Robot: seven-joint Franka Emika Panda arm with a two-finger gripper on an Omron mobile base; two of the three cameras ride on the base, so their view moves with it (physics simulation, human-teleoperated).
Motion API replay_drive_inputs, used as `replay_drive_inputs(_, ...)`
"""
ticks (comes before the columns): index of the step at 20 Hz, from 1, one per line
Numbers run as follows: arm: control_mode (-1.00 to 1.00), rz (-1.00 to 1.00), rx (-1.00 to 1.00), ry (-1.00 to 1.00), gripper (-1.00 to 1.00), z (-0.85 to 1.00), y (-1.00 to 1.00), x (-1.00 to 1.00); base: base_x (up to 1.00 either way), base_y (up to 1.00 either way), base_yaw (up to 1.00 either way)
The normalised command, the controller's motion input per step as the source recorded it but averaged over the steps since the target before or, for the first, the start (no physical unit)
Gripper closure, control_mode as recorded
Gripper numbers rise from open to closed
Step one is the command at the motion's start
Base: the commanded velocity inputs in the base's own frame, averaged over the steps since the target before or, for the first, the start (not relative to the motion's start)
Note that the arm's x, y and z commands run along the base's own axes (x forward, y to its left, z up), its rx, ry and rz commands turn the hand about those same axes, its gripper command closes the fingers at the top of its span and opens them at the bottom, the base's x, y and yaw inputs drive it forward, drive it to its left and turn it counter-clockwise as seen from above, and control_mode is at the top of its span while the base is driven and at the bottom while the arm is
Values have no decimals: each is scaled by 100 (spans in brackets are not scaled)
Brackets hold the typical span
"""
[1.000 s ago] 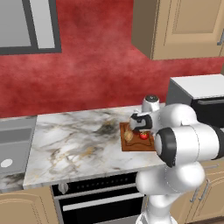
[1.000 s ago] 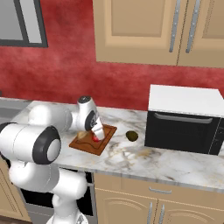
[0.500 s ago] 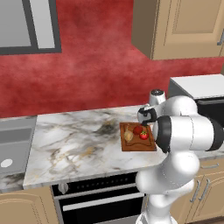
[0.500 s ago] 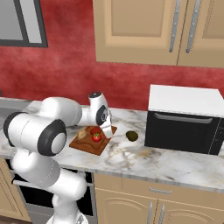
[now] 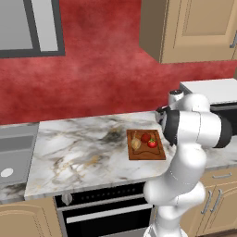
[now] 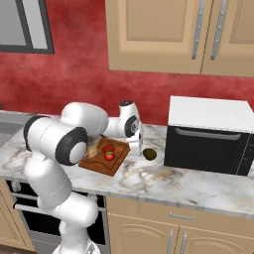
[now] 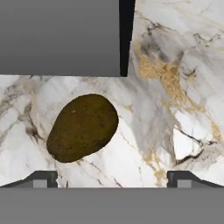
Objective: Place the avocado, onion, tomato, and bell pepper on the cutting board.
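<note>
The cutting board point(image 5: 146, 155) point(image 6: 99, 164) lies on the marble counter. On it sit the onion point(image 5: 135, 144), the dark red bell pepper point(image 5: 146, 137) point(image 6: 109, 148) and the tomato point(image 5: 152, 143) point(image 6: 109, 156). Just right of the board, to the left of the microwave, the avocado point(image 6: 150, 154) point(image 7: 83, 127) rests on the counter. My gripper point(image 6: 141, 145) point(image 7: 112, 177) hangs open just above the avocado, touching nothing. In the hand view the fruit lies left of the middle between my fingertips point(image 7: 42, 178). In the left base view my arm hides the avocado.
A black and white microwave point(image 6: 208, 131) point(image 5: 210, 92) point(image 7: 61, 37) stands close to the right of the avocado. A sink point(image 5: 14, 155) is at the counter's far left. An oven point(image 5: 104, 215) sits below the counter, and wall cabinets point(image 6: 178, 34) hang overhead.
My hand has swung right from over the cutting board to above the avocado. The tomato stays on the board beside the bell pepper.
</note>
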Motion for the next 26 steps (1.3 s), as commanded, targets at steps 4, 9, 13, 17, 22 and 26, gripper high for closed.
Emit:
replay_drive_inputs(4,-100,-29,0,0,-100,-2,-26,9,0,0,0)
replay_drive_inputs(9,-100,-25,0,0,-100,-1,-1,5,0,0,0)
replay_drive_inputs(13,-100,-22,0,0,-100,0,0,2,0,0,0)
replay_drive_inputs(17,-100,-19,0,0,-100,0,1,2,0,0,0)
replay_drive_inputs(22,-100,-18,0,0,-100,0,1,2,0,0,0)
replay_drive_inputs(26,-100,-3,0,0,-100,0,0,0,0,0,0)
